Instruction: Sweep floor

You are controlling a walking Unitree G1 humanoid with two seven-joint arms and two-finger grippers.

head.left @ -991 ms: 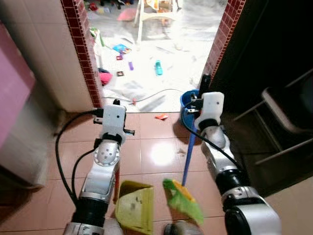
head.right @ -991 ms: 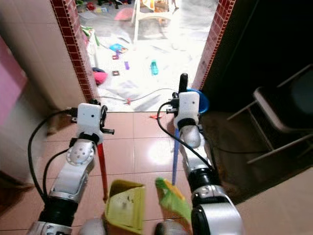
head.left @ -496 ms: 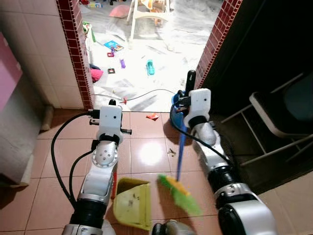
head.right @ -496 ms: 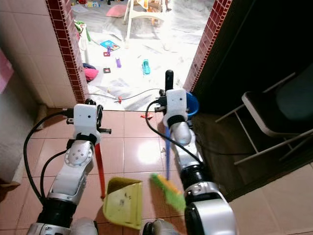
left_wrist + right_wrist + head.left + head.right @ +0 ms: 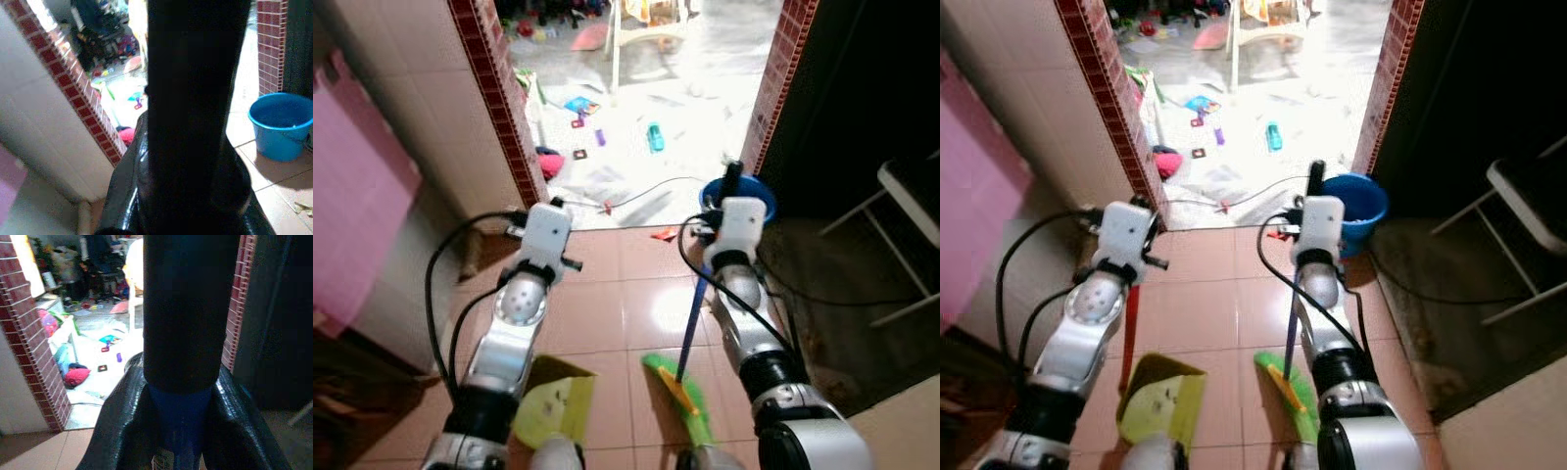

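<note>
My right gripper is shut on the black top of a broom's blue handle. The broom's green bristle head rests low on the reddish tiles by my feet. My left gripper is shut on the red handle of a yellow-green dustpan, which sits left of the broom head with specks inside it. In the right wrist view the black grip and blue shaft stand between the fingers. A small orange-red scrap lies on the tiles at the doorway threshold.
A blue bucket stands right of the doorway, just beyond my right arm. Brick-edged door posts frame a bright room strewn with toys and a cable. A pink surface is on the left, a chair frame on the right.
The whole picture has shifted with the camera, so the pink surface and the bucket show more fully. Both grippers keep their hold, and the broom head now looks sharp rather than blurred.
</note>
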